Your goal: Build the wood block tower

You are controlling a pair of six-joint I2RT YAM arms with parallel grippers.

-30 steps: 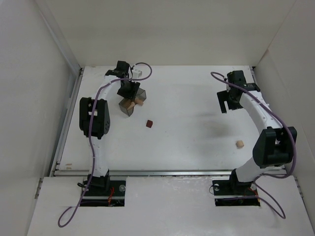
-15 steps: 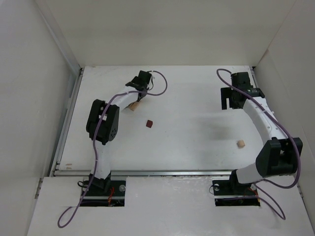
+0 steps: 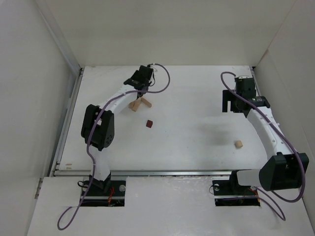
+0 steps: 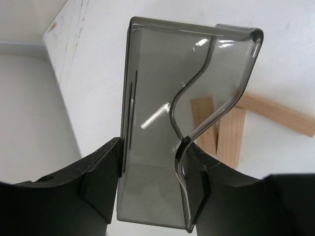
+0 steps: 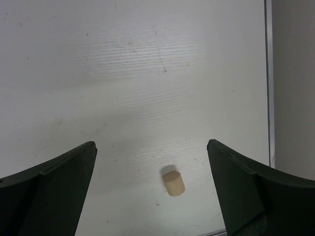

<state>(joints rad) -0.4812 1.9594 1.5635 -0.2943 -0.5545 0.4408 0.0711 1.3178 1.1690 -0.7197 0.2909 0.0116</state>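
Left arm swung farther back since the earlier frame | left gripper (image 4: 150, 187) clamps grey tray (image 4: 152, 88) | pale wood pieces (image 4: 229, 137) lie on table (image 3: 197, 98) just beside tray | dark red cube (image 3: 149, 123) apart, nearer front | right gripper (image 5: 151, 145) spread wide, empty, small pale block (image 5: 173, 183) untouched.

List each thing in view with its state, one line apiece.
left pincer: shut on the grey tray.
grey tray: held, nothing visible inside.
right pincer: open, holding nothing.
pale wood pieces: lying loosely clustered on the table.
dark red cube: alone on the table.
small pale block: alone on the table.
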